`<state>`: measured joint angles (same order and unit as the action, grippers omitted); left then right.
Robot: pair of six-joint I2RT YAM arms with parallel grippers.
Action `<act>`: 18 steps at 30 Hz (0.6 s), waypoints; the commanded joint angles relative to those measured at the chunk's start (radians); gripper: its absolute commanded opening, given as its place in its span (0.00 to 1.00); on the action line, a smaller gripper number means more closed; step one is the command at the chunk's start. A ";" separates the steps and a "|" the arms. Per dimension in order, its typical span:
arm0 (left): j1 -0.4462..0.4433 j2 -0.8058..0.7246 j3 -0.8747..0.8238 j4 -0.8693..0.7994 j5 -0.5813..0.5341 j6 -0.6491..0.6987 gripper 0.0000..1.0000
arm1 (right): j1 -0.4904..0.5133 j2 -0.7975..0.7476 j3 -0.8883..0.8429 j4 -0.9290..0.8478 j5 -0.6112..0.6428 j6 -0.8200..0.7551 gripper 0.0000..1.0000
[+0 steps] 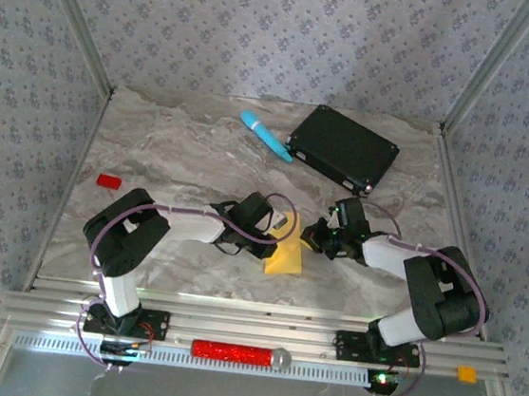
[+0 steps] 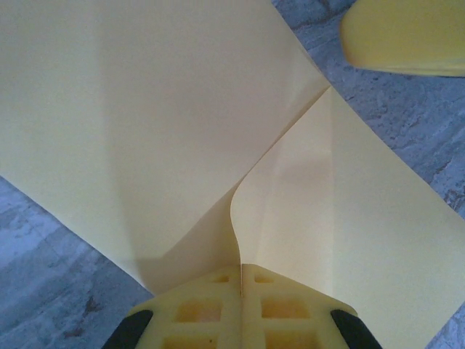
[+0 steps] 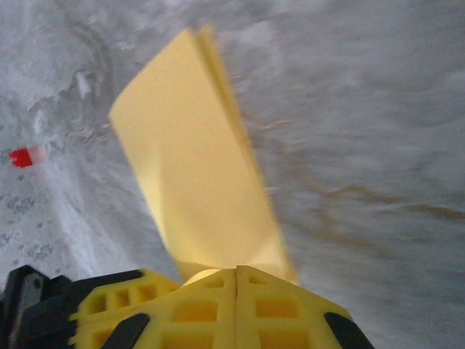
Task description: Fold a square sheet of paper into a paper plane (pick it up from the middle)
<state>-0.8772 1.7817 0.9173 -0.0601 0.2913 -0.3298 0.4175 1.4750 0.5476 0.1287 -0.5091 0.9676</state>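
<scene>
The square sheet of paper (image 2: 145, 123), thin, smooth and yellow-orange with sharp creases, is pinched. The left end effector (image 2: 241, 273) holds it and the right end effector (image 3: 237, 273) nothing, their yellow lattice-moulded fingers pressed together. The sheet sits between them, toward the near middle of the grey marbled bench (image 1: 155, 147).
</scene>
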 commanded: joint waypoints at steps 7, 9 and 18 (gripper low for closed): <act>0.010 -0.002 -0.023 -0.061 -0.013 0.020 0.04 | 0.158 0.091 0.051 0.031 0.050 0.078 0.04; 0.009 -0.004 -0.023 -0.063 -0.012 0.020 0.04 | 0.162 0.098 0.019 0.055 0.059 0.093 0.04; 0.010 -0.002 -0.025 -0.061 -0.013 0.020 0.04 | 0.148 0.072 -0.034 0.086 0.043 0.096 0.04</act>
<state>-0.8772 1.7813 0.9169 -0.0601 0.2913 -0.3294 0.5735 1.5604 0.5278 0.2150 -0.4789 1.0515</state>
